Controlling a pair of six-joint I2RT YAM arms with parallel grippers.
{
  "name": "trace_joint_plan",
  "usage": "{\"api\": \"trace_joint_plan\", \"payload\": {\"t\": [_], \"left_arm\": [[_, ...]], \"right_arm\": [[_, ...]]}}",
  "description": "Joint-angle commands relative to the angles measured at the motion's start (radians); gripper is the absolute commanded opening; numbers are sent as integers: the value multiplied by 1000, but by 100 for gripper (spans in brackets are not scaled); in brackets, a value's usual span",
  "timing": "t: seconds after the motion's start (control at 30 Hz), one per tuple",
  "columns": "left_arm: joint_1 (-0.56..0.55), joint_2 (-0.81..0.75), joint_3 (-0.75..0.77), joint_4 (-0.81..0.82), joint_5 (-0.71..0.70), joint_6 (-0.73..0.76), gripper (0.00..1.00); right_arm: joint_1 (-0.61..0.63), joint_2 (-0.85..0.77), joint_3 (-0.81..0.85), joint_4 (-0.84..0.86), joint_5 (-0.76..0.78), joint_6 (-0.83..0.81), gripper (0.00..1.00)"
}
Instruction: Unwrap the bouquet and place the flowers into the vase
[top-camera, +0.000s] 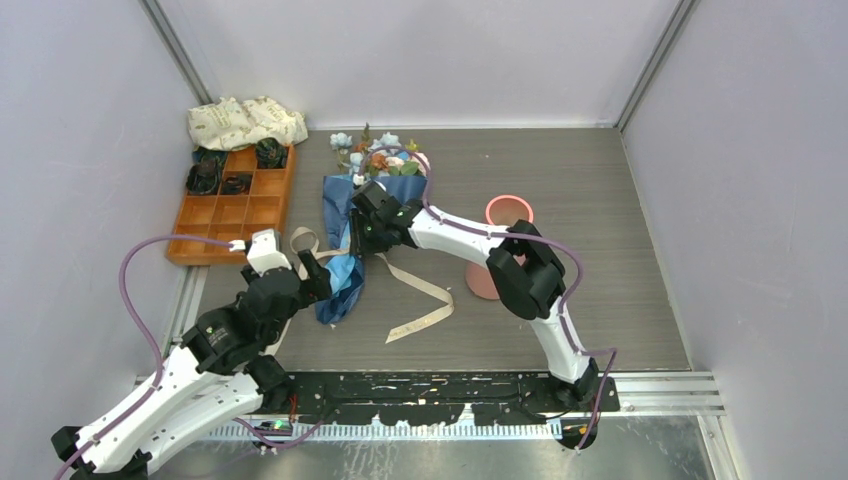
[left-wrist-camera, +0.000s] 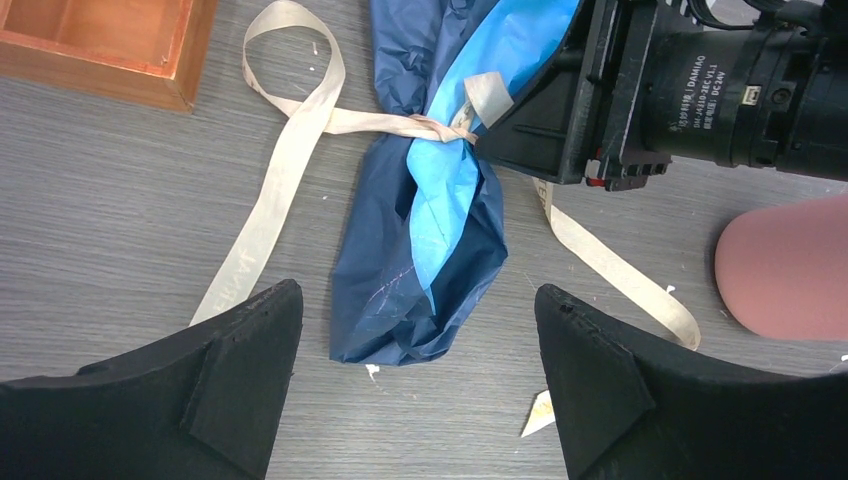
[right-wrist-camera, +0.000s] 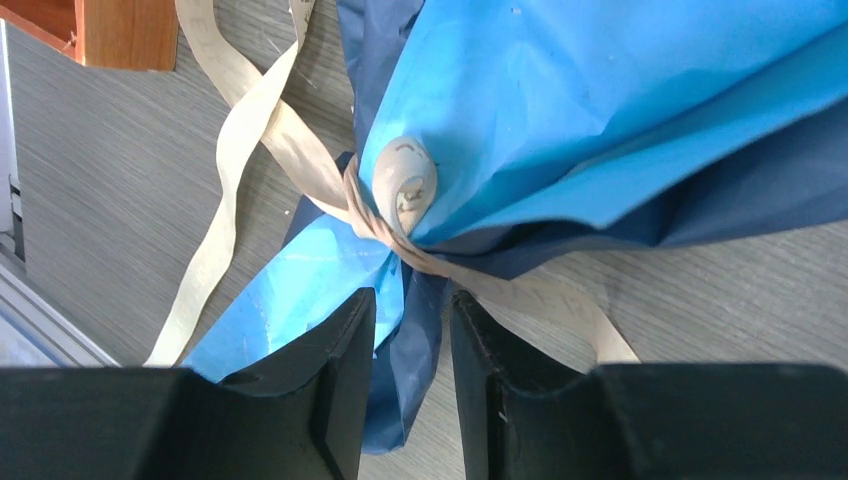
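The bouquet (top-camera: 340, 215) lies on the table, its dark and light blue paper tied with a beige ribbon (top-camera: 420, 290). The flowers (top-camera: 378, 155) stick out at its far end. My right gripper (top-camera: 362, 235) sits low over the ribbon knot (right-wrist-camera: 395, 215). In the right wrist view this gripper (right-wrist-camera: 410, 297) is narrowly open, with the dark paper tail showing in the gap. My left gripper (left-wrist-camera: 415, 293) is wide open above the paper's pointed near end (left-wrist-camera: 420, 300) and holds nothing. The salmon-pink vase (top-camera: 510, 210) stands to the right, partly behind the right arm.
An orange compartment tray (top-camera: 225, 215) with dark items sits at the left, and a cream patterned cloth (top-camera: 245, 122) lies behind it. Loose ribbon tails trail on both sides of the paper (left-wrist-camera: 300, 120). White walls enclose the table on three sides.
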Motion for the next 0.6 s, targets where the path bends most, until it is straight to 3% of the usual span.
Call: {"api": "trace_joint_plan", "payload": {"t": [0.0,0.57], "left_arm": [[5,4,27,17,-29,-4,86],[5,-15,3,11,-13,-22,86]], "right_arm": [[-1,28,55,32,8,-9,39],[0,95,105,107,125,18,36]]}}
